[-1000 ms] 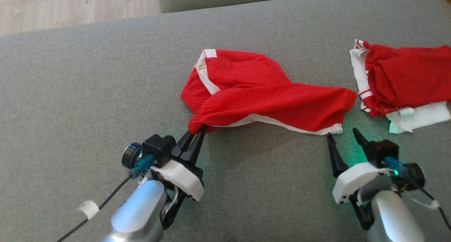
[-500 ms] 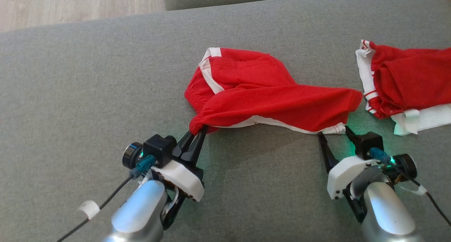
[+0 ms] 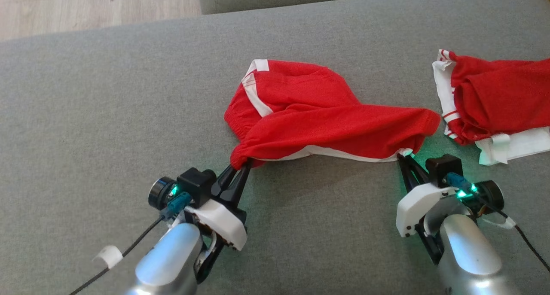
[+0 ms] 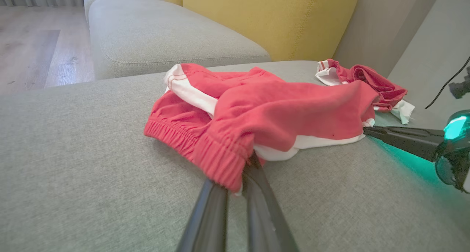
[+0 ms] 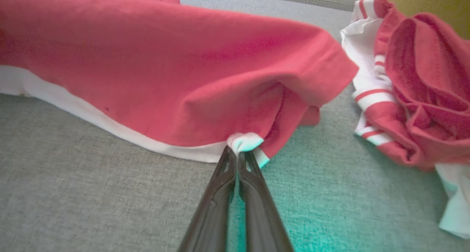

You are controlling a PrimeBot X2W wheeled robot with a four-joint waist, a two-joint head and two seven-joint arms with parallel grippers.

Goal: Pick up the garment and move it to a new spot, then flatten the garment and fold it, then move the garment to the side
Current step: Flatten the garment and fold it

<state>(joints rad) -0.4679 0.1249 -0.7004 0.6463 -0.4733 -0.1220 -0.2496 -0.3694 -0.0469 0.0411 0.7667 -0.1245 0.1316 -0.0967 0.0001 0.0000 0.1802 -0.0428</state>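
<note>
Gripped the garment (image 3: 326, 119) at 2 ends: with the left gripper (image 3: 240, 162), closed tight on the elastic waistband (image 4: 220, 164); with the right gripper (image 3: 404, 156), closed tight on the white hem corner (image 5: 244, 142). Probably held so for lifting and stretching flat. Lay bunched on the grey cushion (image 3: 107, 114).

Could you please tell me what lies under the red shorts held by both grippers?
The grey cushion shows around the red shorts and meets their near hem; anything beneath the draped cloth is covered.
</note>
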